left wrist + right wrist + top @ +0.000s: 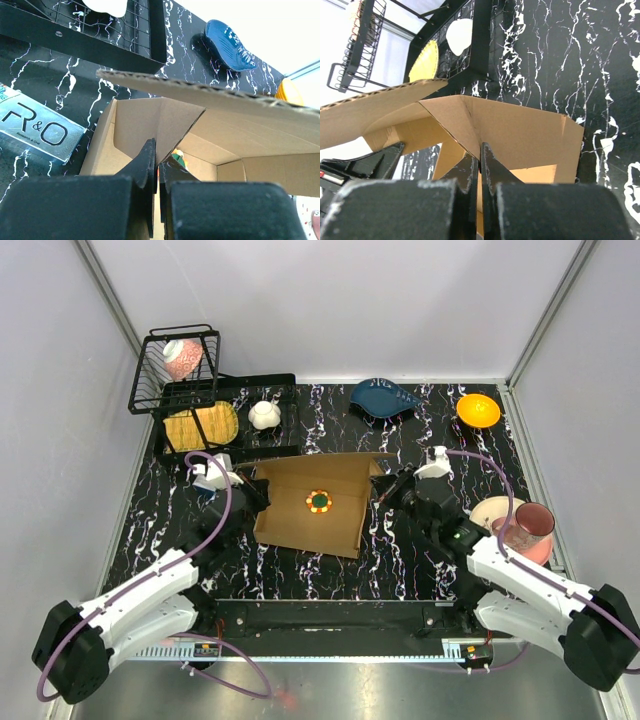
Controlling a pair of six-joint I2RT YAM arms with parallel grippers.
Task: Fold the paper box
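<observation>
Clamping my left gripper (156, 167) and right gripper (480, 162) tight on opposite walls of the paper box (298, 528), I am risking tearing them by pulling unevenly.

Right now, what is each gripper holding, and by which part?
Both hold the box: left gripper pinches its left wall, right gripper its right wall.

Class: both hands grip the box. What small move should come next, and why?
Probably ease both walls inward together: the left hand and right hand are each shut on opposite side walls of the box, which lies open on top.
</observation>
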